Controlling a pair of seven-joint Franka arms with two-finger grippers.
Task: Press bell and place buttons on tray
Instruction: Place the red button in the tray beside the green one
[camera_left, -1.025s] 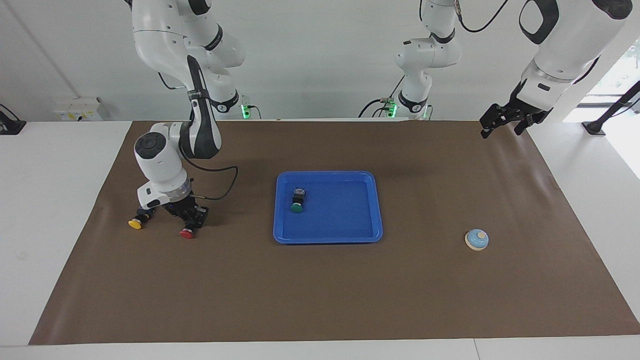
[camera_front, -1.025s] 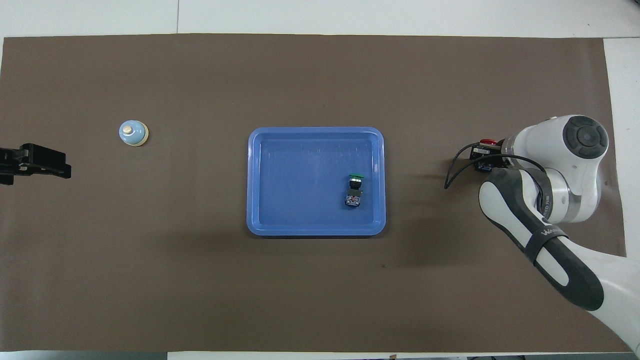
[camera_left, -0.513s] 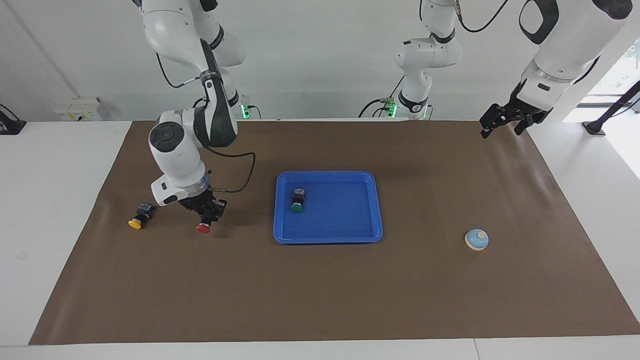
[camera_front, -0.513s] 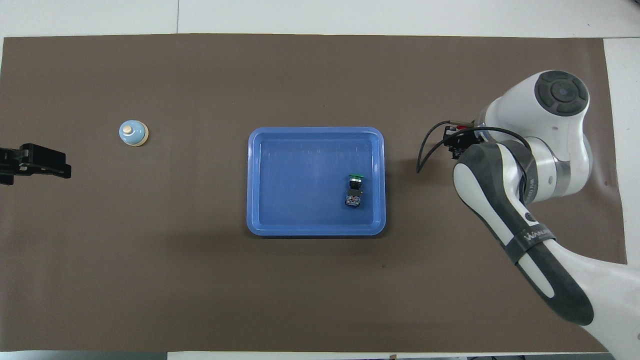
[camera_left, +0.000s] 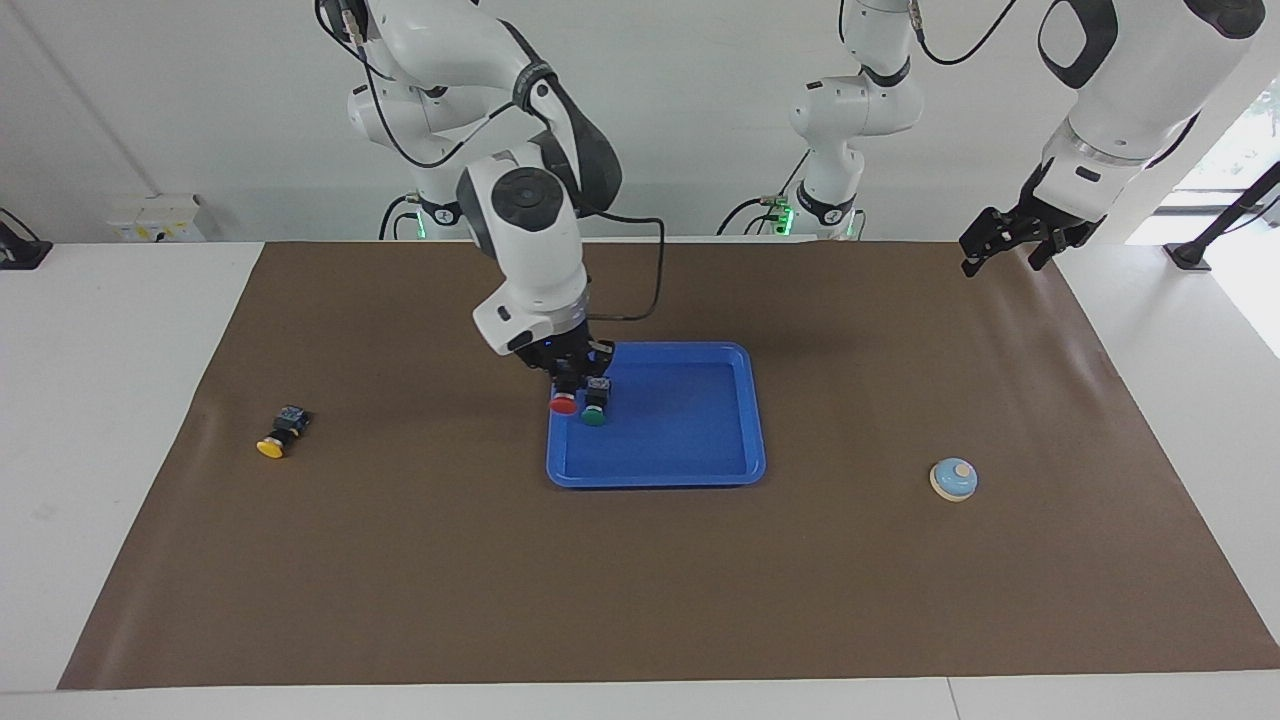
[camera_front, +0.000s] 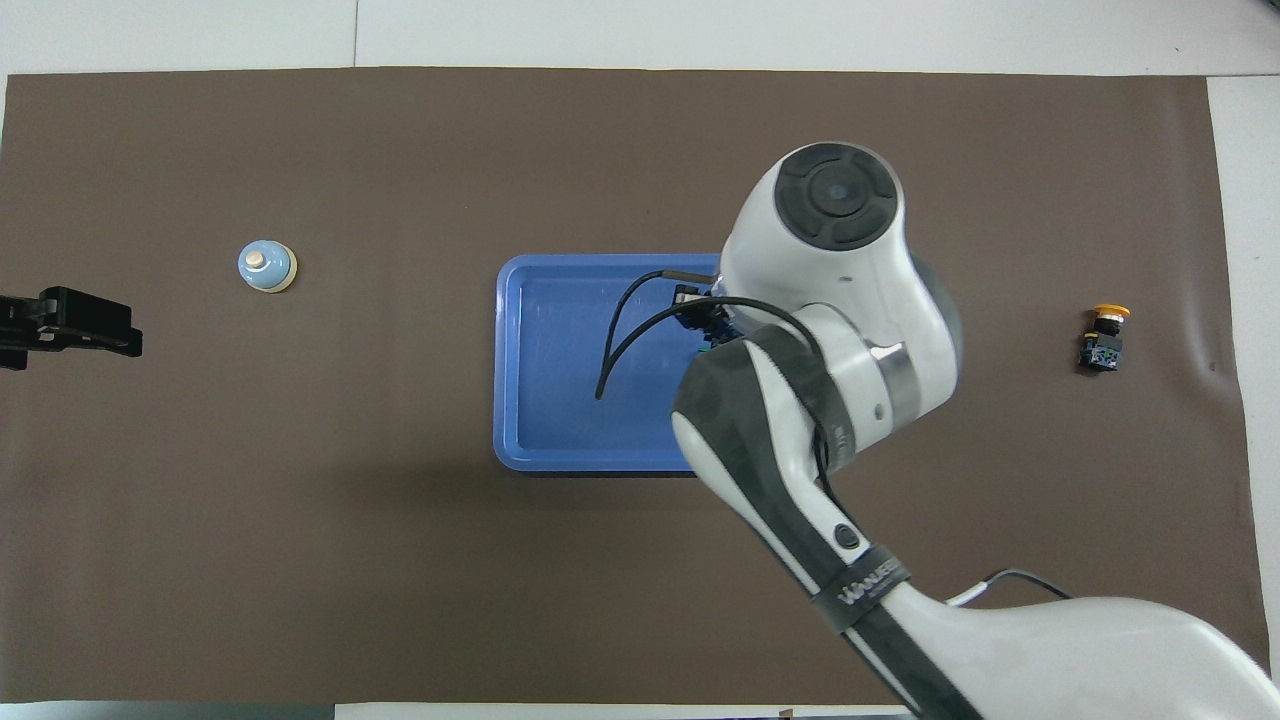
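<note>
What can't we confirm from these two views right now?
- Overhead view: the right arm's wrist covers the right gripper, the red button, the green button and two corners of the tray.
- Facing view: whether the red button touches the tray floor or the green button beside it cannot be told.
- Overhead view: the left gripper is cut off by the picture's edge.

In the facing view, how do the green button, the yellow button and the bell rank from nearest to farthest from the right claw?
1. Green button: in the blue tray, just beside the right claw holding the red button.
2. Yellow button: on the mat, toward the right arm's end.
3. Bell: toward the left arm's end.
</note>
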